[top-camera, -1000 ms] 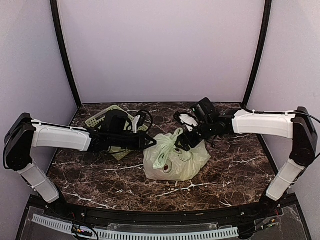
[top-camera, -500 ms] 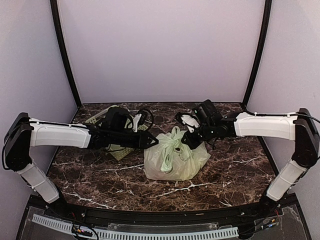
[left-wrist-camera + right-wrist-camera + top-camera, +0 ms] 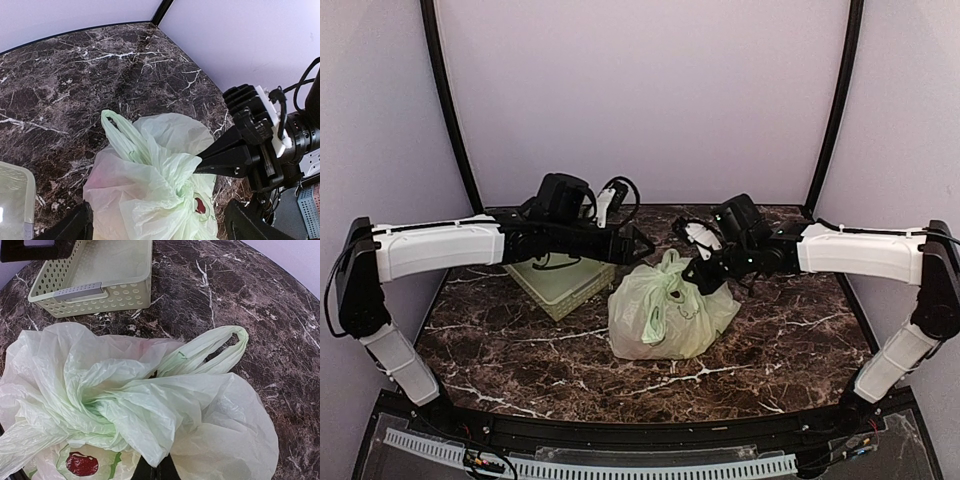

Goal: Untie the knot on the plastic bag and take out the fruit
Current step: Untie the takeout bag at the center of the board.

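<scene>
The plastic bag [image 3: 670, 318] sits mid-table, pale green and bulging, with one loop handle [image 3: 220, 347] sticking up. Its knot [image 3: 95, 407] is a twisted bunch at the top, above a red printed mark [image 3: 81, 463]. My right gripper [image 3: 698, 280] is shut on a fold of the bag beside the knot; its tips [image 3: 156, 471] pinch the plastic, and it also shows as black jaws [image 3: 212, 161] in the left wrist view. My left gripper [image 3: 642, 247] hangs open above the bag's left side, touching nothing, its fingers [image 3: 75, 225] spread wide. The fruit is hidden inside; only a pink tint shows through.
A rigid pale green perforated basket [image 3: 560, 282] stands left of the bag, under my left arm, with its near wall [image 3: 95, 292] in the right wrist view. Purple walls close the back and sides. Dark marble table [image 3: 520, 350] lies around the bag.
My left gripper has opened, let go of the bag and lifted up and back. My right gripper has shut on the bag's fold near the knot.
</scene>
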{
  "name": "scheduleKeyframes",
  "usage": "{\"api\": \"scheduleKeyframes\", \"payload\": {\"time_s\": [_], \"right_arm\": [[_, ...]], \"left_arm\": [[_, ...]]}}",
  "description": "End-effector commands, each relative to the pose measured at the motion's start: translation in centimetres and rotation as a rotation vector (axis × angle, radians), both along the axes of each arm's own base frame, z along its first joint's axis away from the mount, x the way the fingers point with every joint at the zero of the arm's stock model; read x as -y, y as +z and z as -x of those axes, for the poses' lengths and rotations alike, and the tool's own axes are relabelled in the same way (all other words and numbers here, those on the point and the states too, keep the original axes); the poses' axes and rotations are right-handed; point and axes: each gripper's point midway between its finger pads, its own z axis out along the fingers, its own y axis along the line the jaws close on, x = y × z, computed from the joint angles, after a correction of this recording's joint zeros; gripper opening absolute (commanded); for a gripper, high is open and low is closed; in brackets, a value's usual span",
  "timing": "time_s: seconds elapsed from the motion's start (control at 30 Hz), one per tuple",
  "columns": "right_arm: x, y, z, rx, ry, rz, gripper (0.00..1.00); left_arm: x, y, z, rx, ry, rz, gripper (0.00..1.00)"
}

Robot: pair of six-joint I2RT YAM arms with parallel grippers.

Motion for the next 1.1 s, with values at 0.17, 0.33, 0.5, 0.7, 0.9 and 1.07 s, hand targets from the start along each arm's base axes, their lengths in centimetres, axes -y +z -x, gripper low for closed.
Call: {"api": "scheduleKeyframes", "payload": {"time_s": [0.17, 0.33, 0.5, 0.7, 0.9, 1.07], "right_arm": [[-0.3, 1.3, 0.0, 0.024, -0.004, -0.051, 0.0], [-0.4, 1.3, 0.0, 0.023, -0.003, -0.056, 0.0], [-0.4, 1.3, 0.0, 0.024, -0.005, -0.057, 0.0], [-0.4, 1.3, 0.0, 0.025, -0.008, -0.062, 0.0], [-0.3, 1.3, -0.1, 0.026, -0.017, -0.066, 0.0], [0.0, 1.6, -0.2, 0.037, -0.033, -0.075, 0.0]], "left_arm": [[2.2, -3.6, 0.4, -0.116, -0.09, 0.009, 0.96], [3.0, -4.5, 0.4, -0.137, -0.106, 0.024, 0.96], [3.4, -5.2, 0.7, -0.153, -0.116, 0.021, 0.92], [3.3, -5.8, 0.9, -0.167, -0.116, 0.018, 0.68], [3.3, -5.6, 0.9, -0.164, -0.113, 0.028, 0.34], [3.4, -5.6, 1.0, -0.168, -0.116, 0.034, 0.12]]}}
